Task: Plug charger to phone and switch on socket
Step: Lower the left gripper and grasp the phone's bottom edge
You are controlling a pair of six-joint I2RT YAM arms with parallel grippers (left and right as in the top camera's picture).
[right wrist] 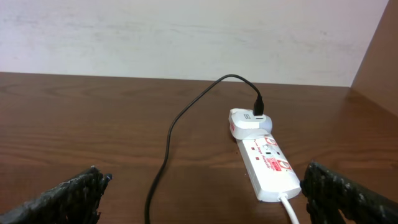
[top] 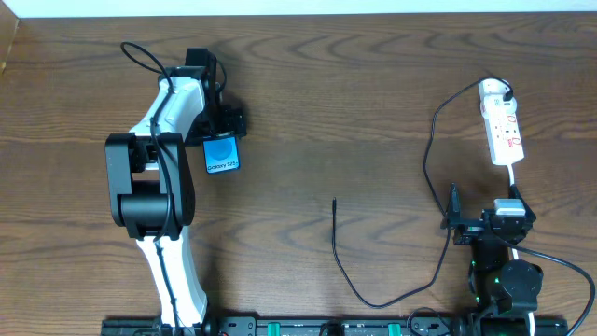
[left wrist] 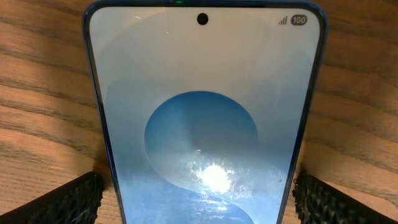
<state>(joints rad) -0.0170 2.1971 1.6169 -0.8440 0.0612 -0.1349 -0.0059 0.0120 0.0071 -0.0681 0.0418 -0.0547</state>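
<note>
The phone lies flat on the wooden table, its light blue screen lit, and it fills the left wrist view. My left gripper is open and straddles the phone, with a black finger on either side and a gap at each edge. The white socket lies at the far right, seen close in the right wrist view. The charger's white adapter sits in its far end. The black cable loops down to a free plug tip. My right gripper is open just short of the socket, holding nothing.
The socket's white cord runs back toward the right arm. A wall stands behind the table's far edge. The left arm's body covers the table left of the phone.
</note>
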